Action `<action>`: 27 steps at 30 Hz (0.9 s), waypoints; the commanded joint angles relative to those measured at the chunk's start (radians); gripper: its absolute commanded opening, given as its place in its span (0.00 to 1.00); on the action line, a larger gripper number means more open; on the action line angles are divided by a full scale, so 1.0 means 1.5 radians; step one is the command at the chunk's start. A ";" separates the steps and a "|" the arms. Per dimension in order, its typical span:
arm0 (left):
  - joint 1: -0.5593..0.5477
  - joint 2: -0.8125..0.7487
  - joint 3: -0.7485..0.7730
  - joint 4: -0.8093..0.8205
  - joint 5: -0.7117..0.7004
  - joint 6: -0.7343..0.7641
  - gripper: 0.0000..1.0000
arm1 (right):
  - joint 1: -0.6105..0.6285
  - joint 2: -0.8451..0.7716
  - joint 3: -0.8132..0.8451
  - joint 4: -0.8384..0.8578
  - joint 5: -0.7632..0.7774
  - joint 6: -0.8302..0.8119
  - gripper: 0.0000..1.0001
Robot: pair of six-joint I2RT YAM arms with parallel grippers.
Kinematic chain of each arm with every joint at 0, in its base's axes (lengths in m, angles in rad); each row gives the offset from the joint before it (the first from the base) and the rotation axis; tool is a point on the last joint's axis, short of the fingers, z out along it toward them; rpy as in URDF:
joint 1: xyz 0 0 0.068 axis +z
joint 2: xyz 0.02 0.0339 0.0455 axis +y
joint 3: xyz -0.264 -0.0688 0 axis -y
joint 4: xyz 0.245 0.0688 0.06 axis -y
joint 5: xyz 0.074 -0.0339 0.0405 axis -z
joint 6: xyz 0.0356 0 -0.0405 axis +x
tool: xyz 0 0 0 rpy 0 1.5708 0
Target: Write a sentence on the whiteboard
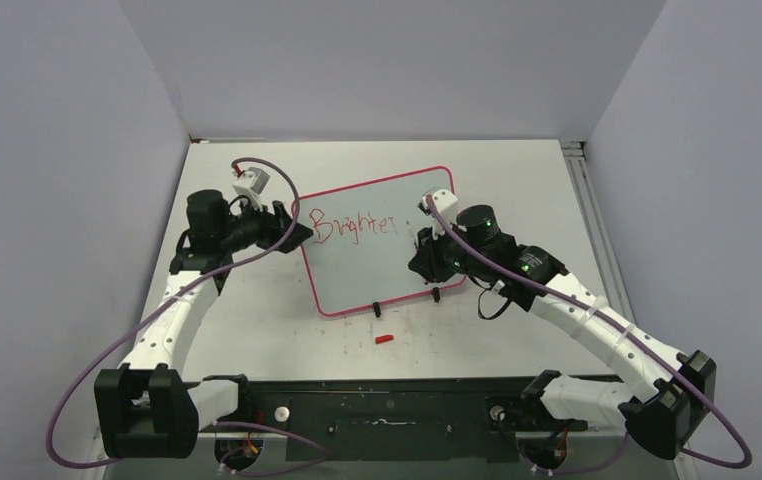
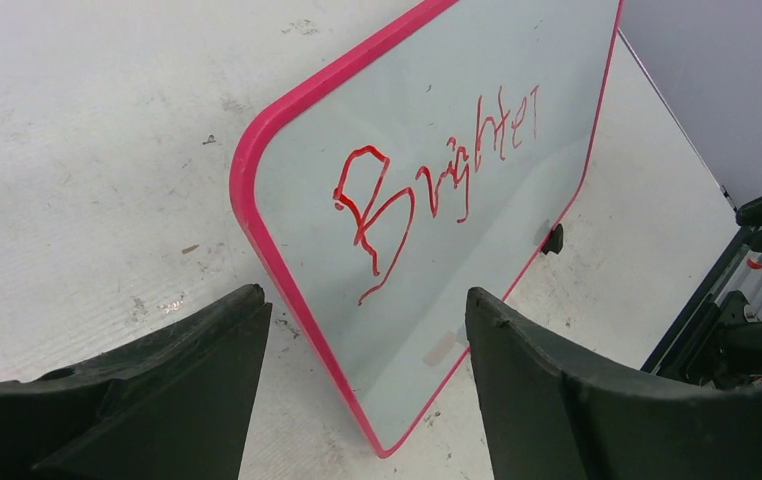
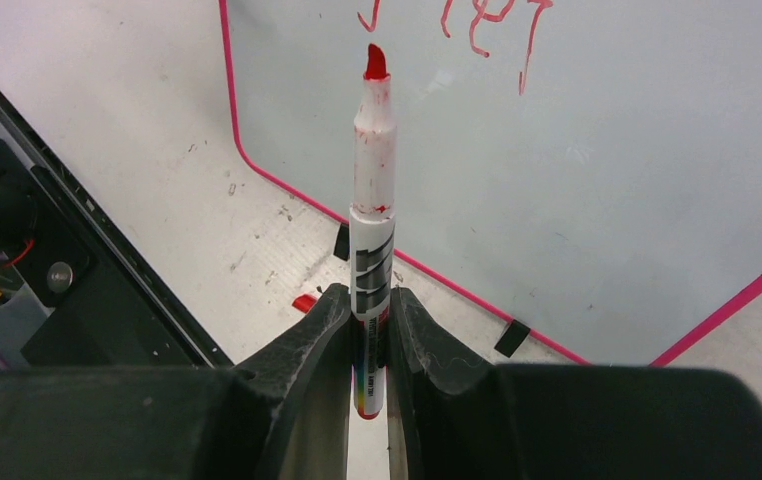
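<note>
Right gripper [image 3: 369,335] clamps marker [image 3: 372,190], tip near sentence [image 1: 352,226] on whiteboard [image 3: 637,200].

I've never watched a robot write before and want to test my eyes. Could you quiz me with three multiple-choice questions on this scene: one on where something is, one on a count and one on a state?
1. Where is the small red piece?
A) on the table, on the arms' side of the whiteboard
B) on the whiteboard's face
C) behind the whiteboard

2. How many words of red lettering are on the whiteboard?
A) three
B) two
C) one

3. What state is the right gripper in?
A) open, empty
B) shut on the marker
C) shut on the whiteboard's frame

Answers:
1 A, it lies on bare table near the board's feet.
2 C, only "Brighter" shows.
3 B, it pinches the uncapped marker's barrel.
</note>
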 commanded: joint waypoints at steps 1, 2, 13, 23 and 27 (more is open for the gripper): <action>-0.001 -0.017 -0.003 -0.003 -0.013 0.014 0.70 | -0.002 -0.038 0.016 -0.011 -0.025 -0.019 0.05; -0.001 -0.020 -0.004 -0.005 -0.016 0.016 0.70 | -0.002 -0.041 0.015 -0.010 -0.028 -0.018 0.05; -0.055 -0.253 -0.036 -0.037 -0.378 0.098 0.75 | -0.003 -0.025 0.051 -0.093 -0.193 0.007 0.05; -0.431 -0.333 0.021 -0.173 -0.407 0.278 0.74 | -0.006 -0.008 0.046 -0.236 -0.361 0.061 0.05; -0.576 -0.340 0.024 -0.220 -0.442 0.335 0.72 | -0.005 0.003 0.012 -0.243 -0.446 0.091 0.05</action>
